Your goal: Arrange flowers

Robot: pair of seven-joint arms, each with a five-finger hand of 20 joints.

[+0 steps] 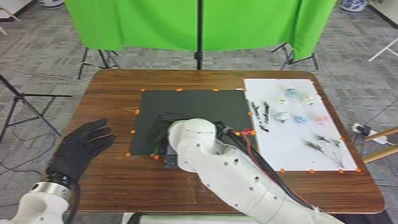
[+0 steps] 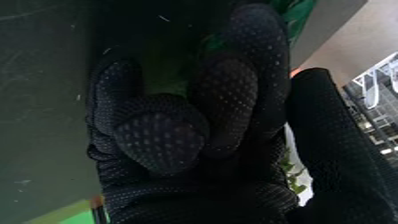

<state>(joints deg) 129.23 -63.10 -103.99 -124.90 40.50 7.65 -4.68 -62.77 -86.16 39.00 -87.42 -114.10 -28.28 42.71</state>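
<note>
In the head view, my right hand [image 1: 159, 136] is over the dark mat [image 1: 188, 102], mostly hidden by its arm. In the right wrist view, that same hand [image 2: 235, 100] is close to something dark green [image 2: 298, 17]; whether it holds this is unclear. Small green leaves [image 2: 296, 175] show beside the glove. My left hand [image 1: 85, 145] is open over the table's left side, apart from the flowers. Pale blue blooms [image 1: 282, 116], a pink bloom [image 1: 322, 119] and whitish ones [image 1: 311, 99] lie on the white sheet [image 1: 266, 86], with dark stems [image 1: 258, 112] and feathery sprigs [image 1: 324, 146].
The brown table [image 1: 111, 100] has orange markers around the mat and sheet. A dark block-like thing [image 1: 170, 162] is beside the right arm at the mat's near edge. A green backdrop [image 1: 151, 25] hangs beyond the table, with stands around it.
</note>
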